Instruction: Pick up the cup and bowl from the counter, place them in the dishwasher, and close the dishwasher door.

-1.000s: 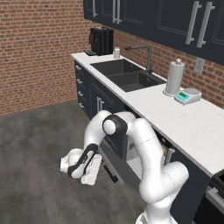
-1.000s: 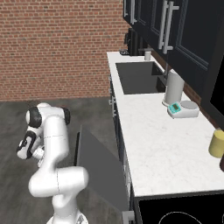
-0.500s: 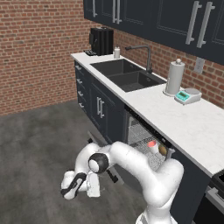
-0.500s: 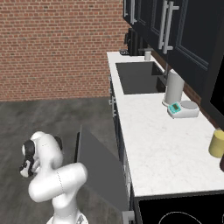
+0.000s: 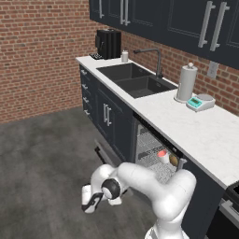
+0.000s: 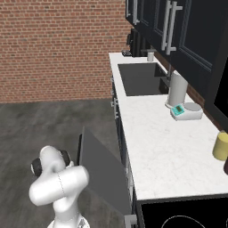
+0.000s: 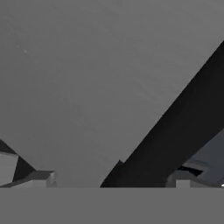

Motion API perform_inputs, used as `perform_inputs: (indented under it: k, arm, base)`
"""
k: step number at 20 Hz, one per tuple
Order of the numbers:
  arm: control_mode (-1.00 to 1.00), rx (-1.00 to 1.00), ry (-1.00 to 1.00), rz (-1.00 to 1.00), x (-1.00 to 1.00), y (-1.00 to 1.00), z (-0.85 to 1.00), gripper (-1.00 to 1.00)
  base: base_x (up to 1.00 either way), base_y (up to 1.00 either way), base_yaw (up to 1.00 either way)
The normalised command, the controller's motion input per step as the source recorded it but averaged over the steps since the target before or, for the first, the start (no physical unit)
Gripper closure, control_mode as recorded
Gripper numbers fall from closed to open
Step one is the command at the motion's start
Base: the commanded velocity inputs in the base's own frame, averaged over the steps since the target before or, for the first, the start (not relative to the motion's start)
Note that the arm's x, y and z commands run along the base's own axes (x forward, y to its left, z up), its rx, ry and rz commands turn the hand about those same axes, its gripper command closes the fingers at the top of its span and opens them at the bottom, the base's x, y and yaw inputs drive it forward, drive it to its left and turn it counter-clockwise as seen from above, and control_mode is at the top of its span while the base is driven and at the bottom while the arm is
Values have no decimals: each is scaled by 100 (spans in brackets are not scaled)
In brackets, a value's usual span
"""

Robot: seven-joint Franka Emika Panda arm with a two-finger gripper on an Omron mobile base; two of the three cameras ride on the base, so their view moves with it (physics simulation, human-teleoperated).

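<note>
The hand [image 5: 92, 204] hangs low near the floor [image 5: 42, 158], at the outer edge of the dishwasher door [image 6: 101, 171], which stands half lowered. I cannot tell if its fingers are spread or pressed together. To close well, it should get under the edge and push up and inward steadily. The cup [image 5: 163, 156] and the bowl [image 5: 174, 160] seem to be inside the dishwasher [image 5: 156, 158], off the tabletop [image 5: 200, 128], but both are small and partly hidden.

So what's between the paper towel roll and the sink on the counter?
Nothing: in the left base view, bare counter runs from the paper towel roll to the sink rim.
</note>
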Motion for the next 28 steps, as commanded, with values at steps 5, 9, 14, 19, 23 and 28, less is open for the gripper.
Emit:
perform_inputs:
  k: [5, 9, 14, 19, 23, 28]
  arm:
    - [-100, -21, 12, -9, 87, -91, -50, -100]
    - [-100, -12, 19, -6, 83, -100, -26, -100]
    - [-100, -1, 26, -3, 100, -100, 0, -100]
    - [-100, 0, 28, 0, 100, -100, 0, -100]
    - [-100, 0, 28, 0, 100, -100, 0, -100]
    - [-100, 6, 29, 0, 100, -100, -3, -100]
  base:
    - [0, 0, 0]
    - [0, 0, 0]
    - [0, 0, 0]
    - [0, 0, 0]
    - [0, 0, 0]
    - [0, 0, 0]
